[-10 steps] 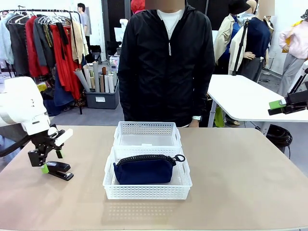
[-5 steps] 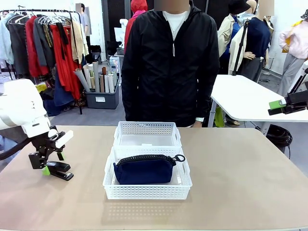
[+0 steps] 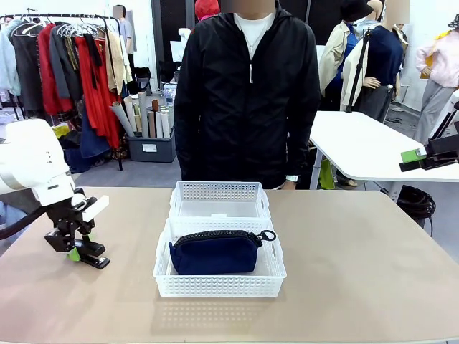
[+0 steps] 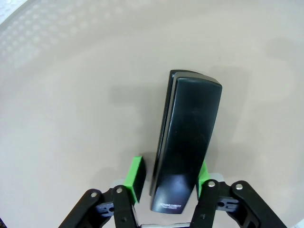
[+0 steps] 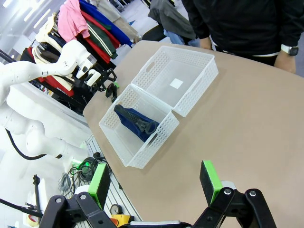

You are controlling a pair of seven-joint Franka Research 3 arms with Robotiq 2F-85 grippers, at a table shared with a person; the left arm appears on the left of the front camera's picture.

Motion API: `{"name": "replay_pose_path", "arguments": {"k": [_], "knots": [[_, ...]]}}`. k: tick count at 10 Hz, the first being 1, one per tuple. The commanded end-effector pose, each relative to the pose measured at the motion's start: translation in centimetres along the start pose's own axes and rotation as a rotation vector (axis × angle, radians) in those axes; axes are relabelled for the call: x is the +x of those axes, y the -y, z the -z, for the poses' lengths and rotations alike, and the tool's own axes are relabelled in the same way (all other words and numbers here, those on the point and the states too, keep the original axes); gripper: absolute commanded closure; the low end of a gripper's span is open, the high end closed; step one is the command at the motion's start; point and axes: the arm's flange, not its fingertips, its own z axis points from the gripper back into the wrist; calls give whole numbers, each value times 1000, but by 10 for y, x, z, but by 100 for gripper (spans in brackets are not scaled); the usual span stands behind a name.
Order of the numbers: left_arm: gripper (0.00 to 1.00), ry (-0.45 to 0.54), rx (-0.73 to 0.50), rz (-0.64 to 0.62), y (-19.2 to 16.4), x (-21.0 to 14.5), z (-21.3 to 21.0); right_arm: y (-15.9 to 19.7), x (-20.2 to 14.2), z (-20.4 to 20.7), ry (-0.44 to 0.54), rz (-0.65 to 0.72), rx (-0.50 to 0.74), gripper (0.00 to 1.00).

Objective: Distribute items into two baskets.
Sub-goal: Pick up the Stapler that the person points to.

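The black stapler (image 3: pixel 93 256) (image 4: pixel 187 142) lies on the tan table at the left. My left gripper (image 3: pixel 74 251) (image 4: pixel 169 176) straddles its rear end, jaws narrowed. One green pad (image 4: pixel 203 173) touches the stapler's side. The other pad (image 4: pixel 137 178) stands a sliver apart from it. The navy pouch (image 3: pixel 215 252) (image 5: pixel 135 121) lies in the near white basket (image 3: pixel 219 287) (image 5: pixel 124 153). The far basket (image 3: pixel 219 190) (image 5: pixel 190 95) touches it and holds no item. My right gripper (image 3: pixel 407 162) (image 5: pixel 154 183) hangs open, high off the table's right side, nothing between its fingers.
A person in a black jacket (image 3: pixel 247 93) stands at the far edge behind the baskets, hands down. A white table (image 3: pixel 366 147) stands behind at the right. A clothes rack (image 3: pixel 64 64) stands at the back left. Bare tabletop (image 3: pixel 358 258) stretches right of the baskets.
My left gripper has lowered slightly onto the stapler and its jaws have narrowed around it. The right arm, pouch and baskets have not moved.
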Motion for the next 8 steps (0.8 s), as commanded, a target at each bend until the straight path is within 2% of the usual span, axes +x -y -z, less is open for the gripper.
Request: {"name": "replay_pose_path", "arguments": {"k": [1,7,8], "knots": [[89,10,4,-6,5,-1,6,-1,-1,0,2,0,2,0],[89,-7,24,-42,6,-3,12,-1,-1,0,2,0,2,0],[89,3,7,-7,0,0,-2,-1,-1,0,2,0,2,0]]}}
